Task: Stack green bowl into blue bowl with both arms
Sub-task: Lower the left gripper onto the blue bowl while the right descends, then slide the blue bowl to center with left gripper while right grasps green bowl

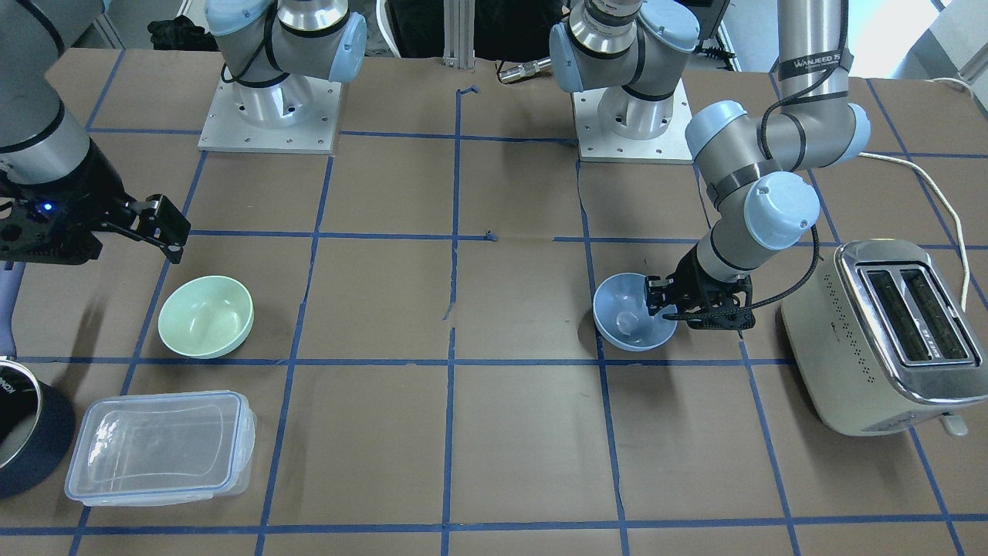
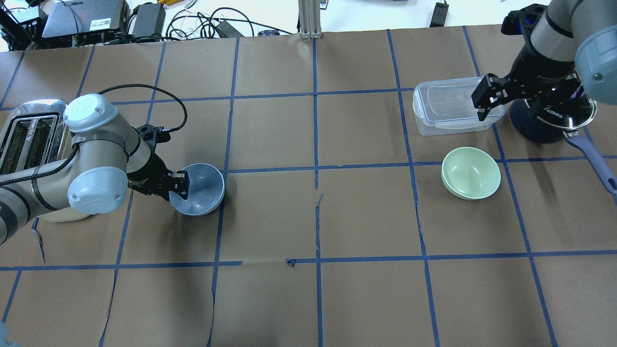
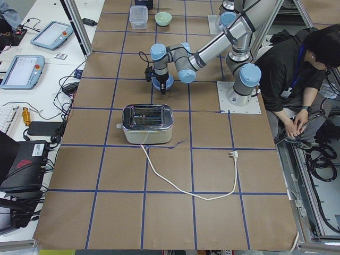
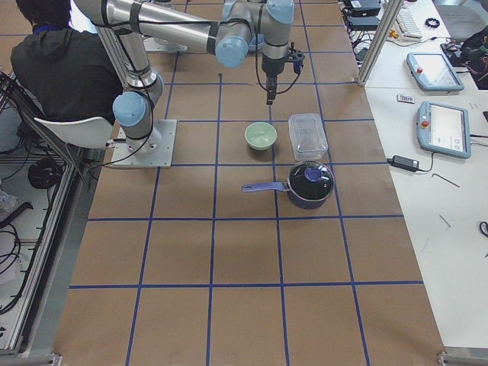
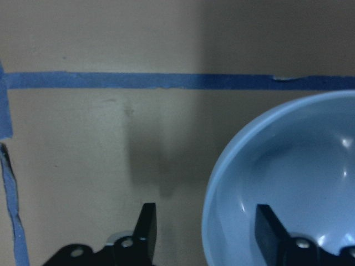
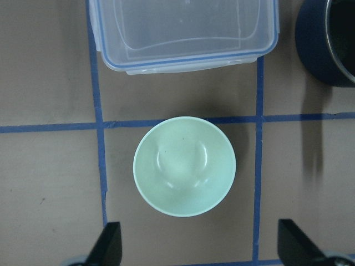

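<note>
The blue bowl (image 1: 629, 320) sits upright on the table near the toaster. My left gripper (image 1: 656, 297) is open and low at the bowl's rim. In the left wrist view one finger is inside the blue bowl (image 5: 299, 166) and the other outside, with the rim between them and not clamped. The green bowl (image 1: 206, 316) sits upright and empty on the table's other side. My right gripper (image 1: 174, 228) is open and empty, raised above the table. In the right wrist view the green bowl (image 6: 184, 165) lies just ahead of its spread fingertips.
A cream toaster (image 1: 888, 332) stands close beside my left arm. A clear lidded container (image 1: 162, 444) and a dark blue pot (image 1: 23, 432) with a long handle sit next to the green bowl. A person (image 3: 297, 69) sits behind the robot's base.
</note>
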Available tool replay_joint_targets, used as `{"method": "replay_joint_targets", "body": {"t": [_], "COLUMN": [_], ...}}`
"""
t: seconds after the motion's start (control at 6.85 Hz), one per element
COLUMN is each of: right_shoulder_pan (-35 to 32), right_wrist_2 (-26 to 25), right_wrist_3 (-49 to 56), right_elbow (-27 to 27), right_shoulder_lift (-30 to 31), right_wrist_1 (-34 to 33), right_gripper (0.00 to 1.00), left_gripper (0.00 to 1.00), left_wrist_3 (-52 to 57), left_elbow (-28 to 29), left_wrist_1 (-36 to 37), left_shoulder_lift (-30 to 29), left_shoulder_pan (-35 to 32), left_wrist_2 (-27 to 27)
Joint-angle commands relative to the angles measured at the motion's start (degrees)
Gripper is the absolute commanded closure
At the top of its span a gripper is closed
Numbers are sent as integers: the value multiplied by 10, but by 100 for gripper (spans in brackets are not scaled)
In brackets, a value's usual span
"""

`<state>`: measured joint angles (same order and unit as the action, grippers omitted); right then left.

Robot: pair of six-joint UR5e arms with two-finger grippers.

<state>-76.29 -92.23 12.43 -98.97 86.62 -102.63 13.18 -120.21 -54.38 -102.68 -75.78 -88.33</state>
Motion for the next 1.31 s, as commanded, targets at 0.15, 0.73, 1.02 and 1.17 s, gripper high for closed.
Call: {"method": "replay_joint_targets", "body": {"t": [0.15, 0.73, 1.02, 1.17], "right_shoulder_pan": [103, 105, 105, 105], "right_wrist_2": [6, 51, 57, 64], "right_wrist_3": [63, 67, 68, 68], "right_elbow": [-142, -162, -163, -163], "right_shoulder_lift": [-38, -91, -122, -124], "right_wrist_1": [-203, -245, -264, -263], "right_gripper": [0, 0, 0, 0], "left_gripper": [100, 100, 100, 100], "left_wrist_3": [-2, -210, -264, -308], "left_elbow": [3, 94, 163, 178], "left_wrist_1": [-2, 2, 22, 28], "left_shoulder_lift": [31, 3, -74, -104], "left_shoulder_pan": [-15, -192, -219, -242], "left_wrist_2": [10, 83, 94, 100]}}
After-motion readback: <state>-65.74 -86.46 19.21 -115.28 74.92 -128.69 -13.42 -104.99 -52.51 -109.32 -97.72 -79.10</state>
